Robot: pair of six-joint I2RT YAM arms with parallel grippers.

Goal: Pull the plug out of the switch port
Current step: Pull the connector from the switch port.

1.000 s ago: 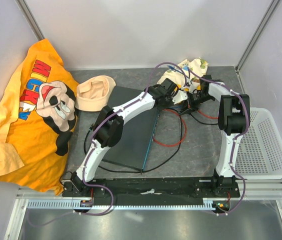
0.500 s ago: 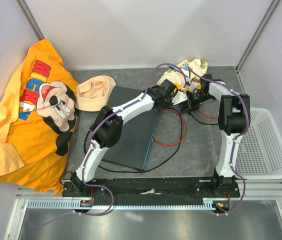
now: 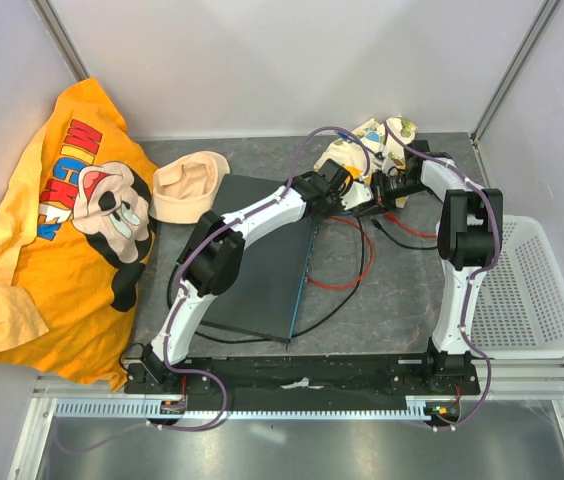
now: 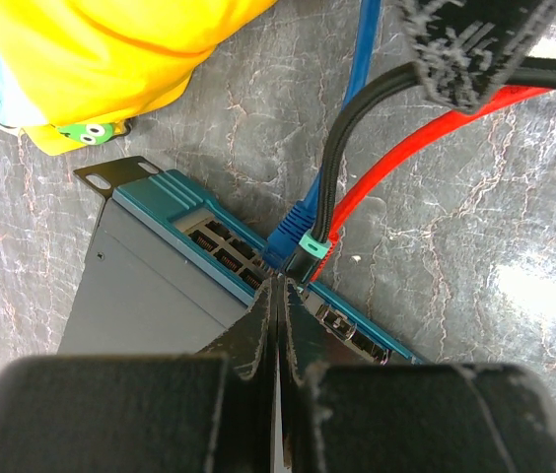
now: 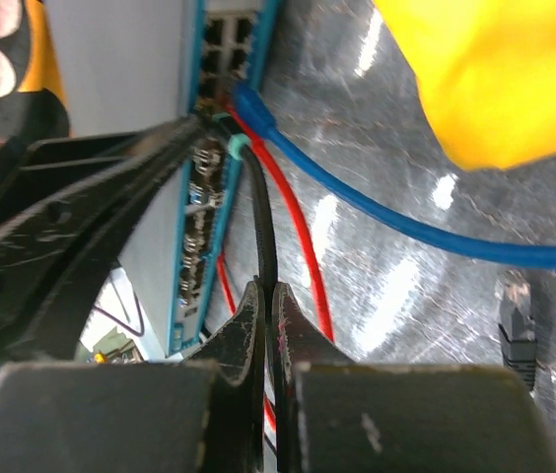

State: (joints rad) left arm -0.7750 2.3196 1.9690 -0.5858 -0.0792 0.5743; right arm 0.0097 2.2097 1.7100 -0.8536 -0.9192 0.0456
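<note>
Lying flat at the centre of the top view, the switch is being carried by the grey marbled desk, with its thin teal edge turned toward the right of the frame. The plug, black with a green tab, is being held in a socket on that edge, near the middle of the left wrist view. A blue plug is sitting just beside it on its left, and a red cable is running away from the same spot toward the upper right.

The left arm is being stretched across the switch toward the upper centre of the top view. Its jaws are being pressed together with nothing seen between them, and the fingertips are resting at the teal edge just below the plug.

The black cable leading from the plug is being pinched between the closed jaws of the right arm, at the lower centre of the right wrist view. A loose grey plug is lying on the desk at the lower right of that view.

No lettering on the switch can be read. On the orange T-shirt at the left of the top view, a cartoon mouse is being displayed beside block letters, turned sideways, that read MICKEY. A peach cap is lying just beside the switch's upper left corner, a white mesh basket is standing at the right edge, and a yellow cloth is filling the upper left of the left wrist view.
</note>
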